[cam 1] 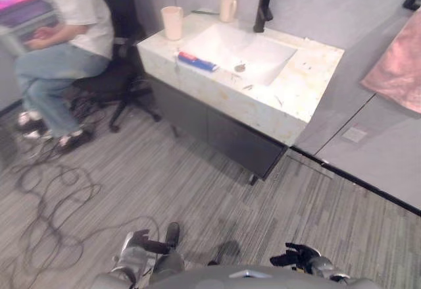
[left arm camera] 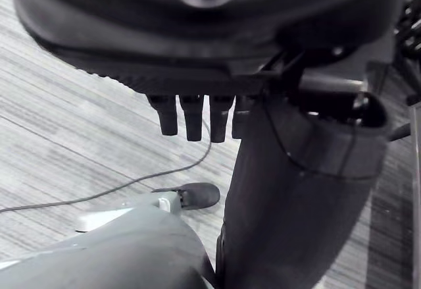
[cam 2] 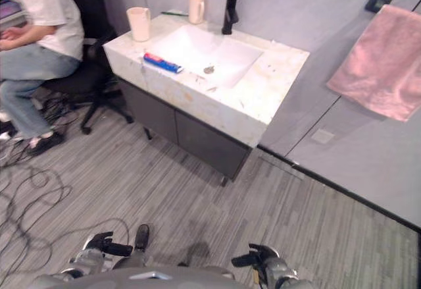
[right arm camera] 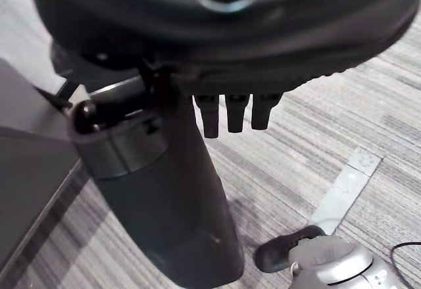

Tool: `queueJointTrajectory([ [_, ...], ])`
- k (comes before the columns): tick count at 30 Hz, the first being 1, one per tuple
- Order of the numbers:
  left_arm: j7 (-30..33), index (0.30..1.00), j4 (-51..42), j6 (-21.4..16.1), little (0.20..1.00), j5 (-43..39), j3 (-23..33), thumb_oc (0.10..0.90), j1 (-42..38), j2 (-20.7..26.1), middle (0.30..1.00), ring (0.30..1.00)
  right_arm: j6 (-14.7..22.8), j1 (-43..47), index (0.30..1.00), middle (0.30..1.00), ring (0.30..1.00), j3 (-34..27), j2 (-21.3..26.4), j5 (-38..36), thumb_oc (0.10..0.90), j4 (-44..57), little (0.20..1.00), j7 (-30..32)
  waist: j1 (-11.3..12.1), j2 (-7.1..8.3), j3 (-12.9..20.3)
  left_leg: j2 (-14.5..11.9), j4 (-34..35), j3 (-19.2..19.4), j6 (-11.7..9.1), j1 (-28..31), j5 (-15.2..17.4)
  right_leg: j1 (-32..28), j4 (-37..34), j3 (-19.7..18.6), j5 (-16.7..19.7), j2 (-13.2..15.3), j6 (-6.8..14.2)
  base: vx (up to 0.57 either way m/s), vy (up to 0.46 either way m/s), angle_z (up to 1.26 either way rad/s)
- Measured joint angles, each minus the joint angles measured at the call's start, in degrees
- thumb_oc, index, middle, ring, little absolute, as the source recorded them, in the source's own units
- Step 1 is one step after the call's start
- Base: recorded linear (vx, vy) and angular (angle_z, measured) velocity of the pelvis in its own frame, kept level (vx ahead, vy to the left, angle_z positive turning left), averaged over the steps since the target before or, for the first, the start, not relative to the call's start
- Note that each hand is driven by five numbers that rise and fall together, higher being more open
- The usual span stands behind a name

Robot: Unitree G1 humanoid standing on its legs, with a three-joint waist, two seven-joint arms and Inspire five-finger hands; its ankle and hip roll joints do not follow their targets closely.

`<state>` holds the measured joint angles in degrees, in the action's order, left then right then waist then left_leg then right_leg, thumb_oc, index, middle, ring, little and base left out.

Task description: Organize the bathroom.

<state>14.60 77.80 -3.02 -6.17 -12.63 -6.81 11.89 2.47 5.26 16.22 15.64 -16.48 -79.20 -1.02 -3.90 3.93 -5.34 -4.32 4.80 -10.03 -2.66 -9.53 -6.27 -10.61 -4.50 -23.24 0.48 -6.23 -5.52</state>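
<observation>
Bathroom vanity: a pale marbled counter (cam 1: pixel 299 95) on a dark cabinet (cam 1: pixel 217 134), standing against a grey wall, with a white rectangular basin (cam 1: pixel 253 55) sunk into its top. A small dark object (cam 1: pixel 240 68) lies on the basin floor near the drain; what it is cannot be told. A black faucet (cam 1: pixel 264 9) stands upright behind the basin. A toothpaste tube (cam 1: pixel 197 60), blue with a red end, lies flat on the counter's front strip, just beside the basin's rim. Two pale cups stand upright on the counter: the nearer cup (cam 1: pixel 172 22) at the counter's left corner, the farther cup (cam 1: pixel 227 5) by the wall, left of the faucet; their contents cannot be seen. A thin green item (cam 2: pixel 172 14) lies by the wall between the cups. A pink towel (cam 2: pixel 385 65) hangs on the wall to the right, below a dark hook (cam 2: pixel 379 0). At far left a person (cam 1: pixel 62 45) sits on a black office chair (cam 1: pixel 115 78).

Left hand (cam 1: pixel 141 244) and right hand (cam 1: pixel 296 257) hang low above the striped floor (cam 1: pixel 197 197), well apart from the vanity. In each wrist view the fingers (left arm camera: pixel 187 114) point straight, relaxed, and hold nothing; likewise the right fingers (right arm camera: pixel 237 112).
</observation>
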Motion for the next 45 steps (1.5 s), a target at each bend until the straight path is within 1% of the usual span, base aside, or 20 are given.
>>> queueJointTrajectory([
  [3,-0.76,0.900,0.51,-0.32,0.900,0.09,-0.82,0.800,-0.15,-0.16,0.900,0.900,0.19,-1.30,0.900,0.900,0.900,-0.53,0.18,-0.09,0.800,0.03,0.900,0.64,-1.42,-0.48,0.14,-0.12,-5.28,2.89,1.04,1.02,0.48,-3.54,0.14,-0.21,-3.67,1.59,1.34,0.29,0.468,-0.45],
  [4,-1.50,0.900,0.66,0.35,0.900,0.10,-1.80,0.800,-0.05,-0.23,0.900,0.900,0.46,-2.03,0.900,0.900,0.900,-1.15,-0.04,-0.25,0.800,0.22,0.900,1.17,-2.26,-0.87,-0.10,0.20,-4.40,4.78,-1.45,2.78,-2.45,-4.33,1.51,1.14,-5.06,2.07,3.33,0.20,0.312,-0.11],
  [5,-1.74,0.900,0.70,0.72,0.900,0.10,-2.50,0.800,-0.05,-0.18,0.900,0.900,0.32,-2.34,0.900,0.900,0.900,-1.32,-0.41,-0.30,0.800,0.16,0.900,1.43,-2.58,-0.78,-0.11,0.86,-3.63,4.99,-1.28,3.83,-2.64,-4.14,3.18,1.92,-5.60,2.51,4.13,0.20,0.318,-0.08],
  [6,-2.22,0.900,0.91,0.96,0.900,0.09,-3.75,0.800,0.20,-0.19,0.900,0.900,0.22,-2.78,0.900,0.900,0.900,-1.75,-1.04,-0.29,0.800,0.16,0.900,1.57,-2.65,-1.64,-0.23,1.20,-1.70,5.35,-0.41,6.05,-3.28,-1.78,9.83,4.60,-6.72,2.02,5.93,0.18,0.306,-0.32],
  [8,-2.25,0.900,0.83,0.83,0.900,0.10,-5.62,0.800,0.06,-0.22,0.900,0.900,0.30,-2.68,0.900,0.900,0.900,-1.78,-1.98,-0.21,0.800,0.38,0.900,1.49,-2.55,-3.76,-1.32,1.31,0.11,7.47,2.14,9.05,-1.80,8.68,31.36,11.42,-8.55,0.97,8.08,0.17,0.260,-0.53],
  [9,-2.25,0.900,1.02,0.86,0.900,0.12,-5.71,0.800,0.28,-0.28,0.900,0.900,0.40,-2.59,0.900,0.900,0.900,-1.80,-2.24,-0.20,0.800,1.54,0.900,1.23,-2.65,-4.11,-1.56,2.81,0.08,8.53,3.18,9.92,-0.81,13.43,39.65,14.94,-9.40,2.92,7.57,0.16,0.170,-0.51],
  [11,-2.07,0.900,1.06,1.74,0.900,0.10,-5.51,0.800,1.11,-0.26,0.900,0.900,0.95,-2.46,0.900,0.900,0.900,-2.76,-1.62,-0.14,0.800,2.70,0.900,1.38,-2.20,-3.84,-1.97,5.77,0.11,13.32,4.88,12.59,0.46,18.84,42.90,19.70,-11.03,9.70,7.85,0.17,0.103,-0.71],
  [12,-1.94,0.900,1.65,2.04,0.900,0.09,-5.19,0.800,1.39,0.19,0.900,0.900,0.87,-2.01,0.900,0.900,0.900,-2.45,-0.85,0.24,0.800,2.78,0.900,1.26,-2.05,-4.04,-2.02,6.22,0.09,14.58,4.68,13.72,1.34,20.00,39.74,20.48,-10.78,11.08,8.27,0.14,0.003,-0.68],
  [14,-1.11,0.900,1.45,2.14,0.900,0.04,-4.49,0.800,2.09,1.51,0.900,0.900,0.79,-2.59,0.900,0.900,0.900,-1.98,-1.05,0.47,0.800,3.76,0.900,0.96,-2.18,-3.51,-1.84,6.02,0.12,16.91,4.55,15.15,2.60,20.66,31.80,23.27,-10.36,10.78,9.52,0.10,-0.020,-0.54],
  [16,-0.24,0.900,1.45,2.12,0.900,0.06,-4.44,0.800,2.35,3.56,0.900,0.900,0.80,-3.14,0.900,0.900,0.900,-1.84,-2.36,0.30,0.800,4.46,0.900,0.37,-1.54,-1.56,-1.14,6.03,0.07,18.64,4.11,15.47,3.55,21.99,24.22,24.37,-9.75,8.72,10.19,0.05,-0.008,-0.60],
  [19,0.40,0.900,1.33,1.71,0.900,0.06,-4.47,0.800,2.75,5.88,0.900,0.900,1.02,-3.70,0.900,0.900,0.900,-2.05,-4.62,0.30,0.800,4.33,0.900,-0.31,-1.09,1.25,-0.49,6.73,0.06,20.82,4.08,16.11,4.41,22.00,19.14,28.02,-6.79,7.77,8.70,0.06,-0.003,-0.28],
  [22,0.33,0.900,0.33,0.58,0.900,0.03,-4.40,0.800,3.56,4.37,0.900,0.900,1.68,-4.85,0.900,0.900,0.900,-2.42,-4.99,0.33,0.800,1.60,0.900,-0.21,-0.93,1.36,-0.33,7.33,-2.78,20.79,2.69,17.01,7.29,18.59,14.49,27.35,-3.17,7.14,6.54,0.06,0.064,-0.10],
  [26,0.88,0.900,0.93,0.19,0.900,-0.91,-3.75,0.800,4.62,2.39,0.900,0.900,1.65,-4.64,0.900,0.900,0.900,-2.22,-4.61,0.37,0.800,0.48,0.900,-0.09,0.05,1.78,-0.62,7.74,-17.54,14.50,1.34,12.81,10.84,13.46,7.72,20.49,2.73,6.72,3.49,0.09,0.162,-0.43],
  [27,2.15,0.900,1.12,0.16,0.900,-1.99,-1.94,0.800,5.65,0.73,0.900,0.900,1.62,-4.51,0.900,0.900,0.900,-2.02,-3.79,0.44,0.800,0.14,0.900,-0.18,1.93,1.56,-0.05,7.56,-19.21,11.94,1.88,11.32,12.22,12.68,4.95,18.67,3.20,7.04,3.33,0.07,0.202,-1.21],
  [30,4.87,0.900,2.12,0.08,0.900,-2.42,0.57,0.800,5.20,-0.98,0.900,0.900,1.63,-4.48,0.900,0.900,0.900,-1.99,-2.03,0.36,0.800,0.63,0.900,-0.10,1.20,-1.19,1.65,1.32,-11.38,7.27,0.80,11.10,11.93,11.39,1.01,19.95,4.78,6.13,3.13,0.05,0.258,-0.55],
  [34,6.23,0.900,2.15,-0.86,0.900,-1.87,-0.08,0.800,2.81,-1.37,0.900,0.900,1.60,-4.42,0.900,0.900,0.900,-2.08,-1.53,0.35,0.800,0.64,0.900,0.10,0.60,-1.18,1.93,-1.94,-5.59,5.93,-0.73,11.87,9.25,11.47,-0.06,19.43,4.83,6.31,3.33,-0.03,0.343,-0.07],
  [37,6.80,0.900,2.12,-0.87,0.900,0.06,-1.12,0.800,2.38,-2.41,0.900,0.900,1.78,-4.32,0.900,0.900,0.900,-2.24,-0.18,0.32,0.800,0.88,0.900,0.70,-0.16,-3.55,2.94,-2.13,-1.07,5.33,-0.12,15.55,7.99,11.63,-0.03,18.13,6.82,6.31,6.13,-0.04,0.408,-0.25],
  [38,6.81,0.900,2.11,-0.77,0.900,0.06,-2.00,0.800,2.45,-2.37,0.900,0.900,1.77,-4.33,0.900,0.900,0.900,-2.65,-0.18,0.29,0.800,1.31,0.900,1.21,-0.77,-3.77,2.95,-1.80,0.30,6.01,-1.37,16.61,6.91,11.54,0.04,17.84,7.02,6.91,6.96,-0.05,0.325,-0.26],
  [43,6.84,0.900,2.04,-1.38,0.900,-1.29,-3.21,0.800,3.03,-1.28,0.900,0.900,1.87,-5.14,0.900,0.900,0.900,-3.15,-0.98,0.45,0.800,2.58,0.900,1.25,-1.84,-2.63,2.78,3.60,0.35,10.56,0.85,18.28,6.28,12.10,1.66,17.50,6.42,12.67,9.08,-0.09,0.217,-0.27],
  [45,6.96,0.900,1.87,-3.23,0.900,-3.39,-1.92,0.800,3.10,0.56,0.900,0.900,1.85,-4.82,0.900,0.900,0.900,-4.11,-1.44,0.43,0.800,2.57,0.900,1.21,-1.37,-2.08,2.26,4.82,0.35,13.35,1.80,18.71,6.09,13.06,2.86,21.78,8.96,14.06,11.14,-0.12,0.136,-0.52],
])
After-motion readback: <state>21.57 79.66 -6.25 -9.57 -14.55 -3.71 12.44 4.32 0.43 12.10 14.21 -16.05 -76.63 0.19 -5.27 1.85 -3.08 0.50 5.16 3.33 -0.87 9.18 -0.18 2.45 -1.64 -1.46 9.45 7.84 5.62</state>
